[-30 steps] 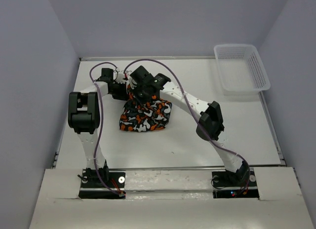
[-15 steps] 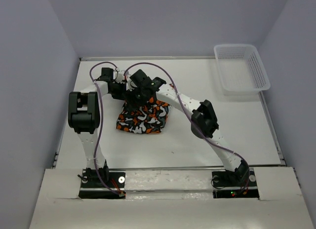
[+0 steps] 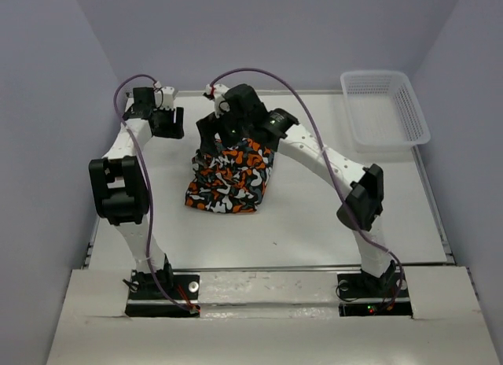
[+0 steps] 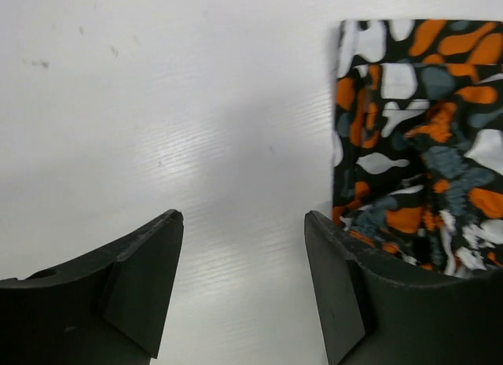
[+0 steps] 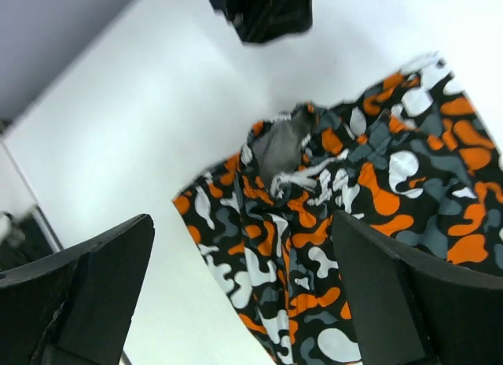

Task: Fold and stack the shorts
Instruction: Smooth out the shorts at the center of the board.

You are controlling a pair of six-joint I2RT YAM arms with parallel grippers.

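The shorts, in an orange, black, grey and white blotchy print, lie bunched and folded on the white table, left of centre. My left gripper is off their far left corner, apart from the cloth. In the left wrist view it stands open over bare table, with the shorts' edge to the right of it. My right gripper hovers over the far edge of the shorts. It is open and empty in the right wrist view, the waistband and drawstring lying below it.
A white mesh basket stands at the table's far right corner. The table has a raised rim all round, with grey walls beyond. The left gripper's body shows at the top of the right wrist view.
Both grippers have opened and let go of the shorts. The left arm has drawn back to the far left; the right gripper has lifted off. The shorts still lie bunched on the table.
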